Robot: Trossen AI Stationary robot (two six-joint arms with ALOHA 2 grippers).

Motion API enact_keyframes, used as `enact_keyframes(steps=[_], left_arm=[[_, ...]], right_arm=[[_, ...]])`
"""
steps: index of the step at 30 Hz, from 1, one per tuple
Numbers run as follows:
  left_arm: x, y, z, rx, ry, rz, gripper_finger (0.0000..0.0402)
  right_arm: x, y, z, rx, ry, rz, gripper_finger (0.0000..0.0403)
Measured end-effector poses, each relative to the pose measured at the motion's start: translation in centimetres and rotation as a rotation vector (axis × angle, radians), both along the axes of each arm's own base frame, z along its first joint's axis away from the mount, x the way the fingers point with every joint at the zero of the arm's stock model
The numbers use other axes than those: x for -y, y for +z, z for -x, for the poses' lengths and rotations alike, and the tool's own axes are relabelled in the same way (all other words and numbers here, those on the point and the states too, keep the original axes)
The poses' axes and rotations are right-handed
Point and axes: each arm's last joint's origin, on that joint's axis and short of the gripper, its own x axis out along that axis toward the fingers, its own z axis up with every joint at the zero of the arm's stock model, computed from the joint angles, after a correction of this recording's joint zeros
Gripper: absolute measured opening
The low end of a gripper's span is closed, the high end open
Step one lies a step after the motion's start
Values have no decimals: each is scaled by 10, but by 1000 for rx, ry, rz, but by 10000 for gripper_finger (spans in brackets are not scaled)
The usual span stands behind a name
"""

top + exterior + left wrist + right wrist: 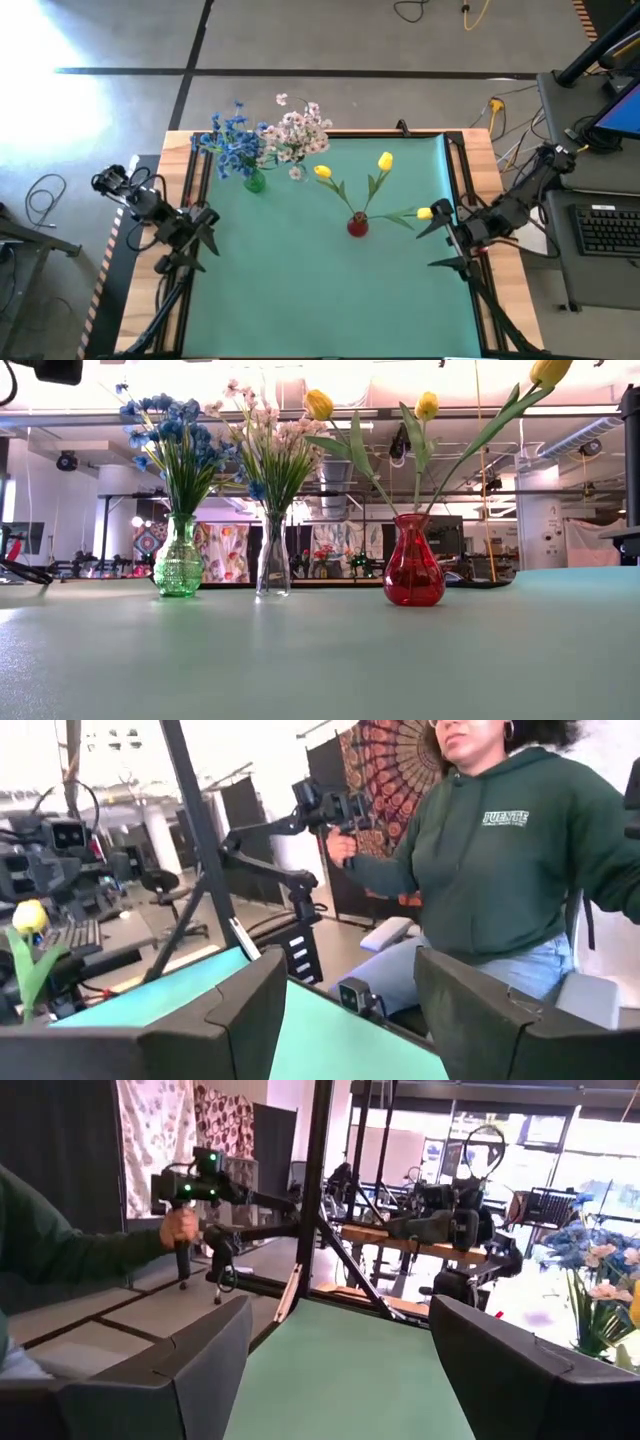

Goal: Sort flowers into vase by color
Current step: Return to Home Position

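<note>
Blue flowers (230, 140) and pink-white flowers (297, 130) in vases (254, 183) at far desk (330, 300) edge, yellow flowers (384, 161) mid-desk. Left hand (200, 240) spread at left edge, well apart. Right hand (439, 243) spread at right edge, just beside one yellow bud (425, 212).

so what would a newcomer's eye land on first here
Three vases on the green mat: blue flowers in the green vase and pink-white flowers in the transparent vase side by side at its far edge, yellow flowers fanning from the red vase nearer the middle. The left gripper and right gripper wait open at the mat's sides. A person in a green hoodie sits at the table's near side.
</note>
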Motion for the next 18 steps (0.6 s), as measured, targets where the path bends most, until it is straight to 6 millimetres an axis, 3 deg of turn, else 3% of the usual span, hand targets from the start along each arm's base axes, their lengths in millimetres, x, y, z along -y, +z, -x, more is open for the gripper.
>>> enact_keyframes(steps=[6,18], left_arm=[[-2,-15,0,9,50,-1,205],[-4,-19,-5,-21,203,-24,205]], right_arm=[[11,-13,14,70,-3,-41,293],[24,-70,26,220,-70,-46,296]])
